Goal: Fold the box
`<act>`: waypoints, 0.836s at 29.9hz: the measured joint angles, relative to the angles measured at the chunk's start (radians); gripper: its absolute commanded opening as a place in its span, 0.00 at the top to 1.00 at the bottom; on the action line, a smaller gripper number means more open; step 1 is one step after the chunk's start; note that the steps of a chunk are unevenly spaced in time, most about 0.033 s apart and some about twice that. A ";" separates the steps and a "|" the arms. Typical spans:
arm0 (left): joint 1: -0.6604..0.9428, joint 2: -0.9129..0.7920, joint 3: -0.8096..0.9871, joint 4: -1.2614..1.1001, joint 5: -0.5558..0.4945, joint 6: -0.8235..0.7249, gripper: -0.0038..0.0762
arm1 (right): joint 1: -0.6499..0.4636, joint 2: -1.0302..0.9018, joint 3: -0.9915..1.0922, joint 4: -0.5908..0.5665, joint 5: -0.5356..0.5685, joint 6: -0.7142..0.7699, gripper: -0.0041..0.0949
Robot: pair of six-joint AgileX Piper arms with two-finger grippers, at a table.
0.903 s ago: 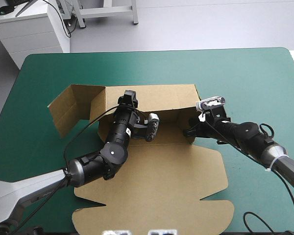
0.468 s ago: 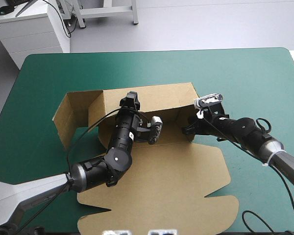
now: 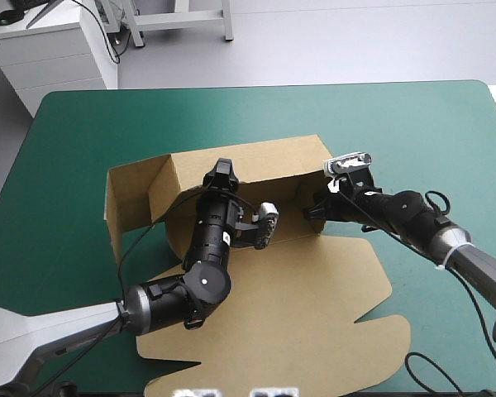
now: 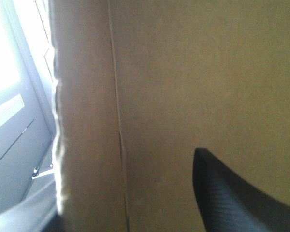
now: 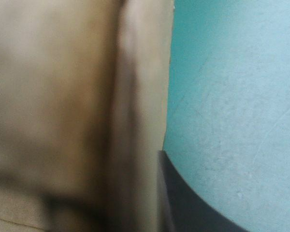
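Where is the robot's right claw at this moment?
In the high view, the right claw is at the box's right end wall, just right of the table's middle, across from the left claw.

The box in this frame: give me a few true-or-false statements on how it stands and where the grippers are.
1. The far wall of the box stands raised. True.
2. The lid panel lies flat toward the near edge of the table. True.
3. The right gripper hovers well away from the box. False: it is at the box's right end.
4. The left gripper rests on the lid panel. False: it reaches up to the far wall.
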 measured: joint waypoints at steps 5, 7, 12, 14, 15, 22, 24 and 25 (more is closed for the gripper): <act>0.000 0.000 0.000 -0.001 0.009 0.018 0.43 | 0.000 0.020 -0.028 -0.033 0.002 0.032 0.97; 0.000 0.000 -0.002 -0.002 0.011 0.034 0.43 | 0.001 0.031 -0.045 -0.061 0.005 0.061 0.97; -0.010 0.000 -0.057 -0.006 0.019 0.045 0.43 | 0.001 0.054 -0.076 -0.129 0.008 0.134 0.97; -0.029 0.000 -0.082 -0.005 0.030 0.045 0.43 | 0.001 0.059 -0.082 -0.140 0.008 0.151 0.97; -0.041 0.000 -0.093 -0.005 0.039 0.045 0.43 | 0.001 0.060 -0.083 -0.144 0.008 0.156 0.97; -0.127 0.000 -0.119 -0.008 0.131 0.045 0.43 | 0.001 0.068 -0.088 -0.148 0.007 0.162 0.97; -0.153 0.000 -0.119 -0.010 0.166 0.045 0.44 | 0.001 0.070 -0.092 -0.149 0.007 0.163 0.97; -0.166 0.000 -0.119 -0.013 0.188 0.045 0.48 | 0.001 0.072 -0.094 -0.149 0.007 0.163 0.97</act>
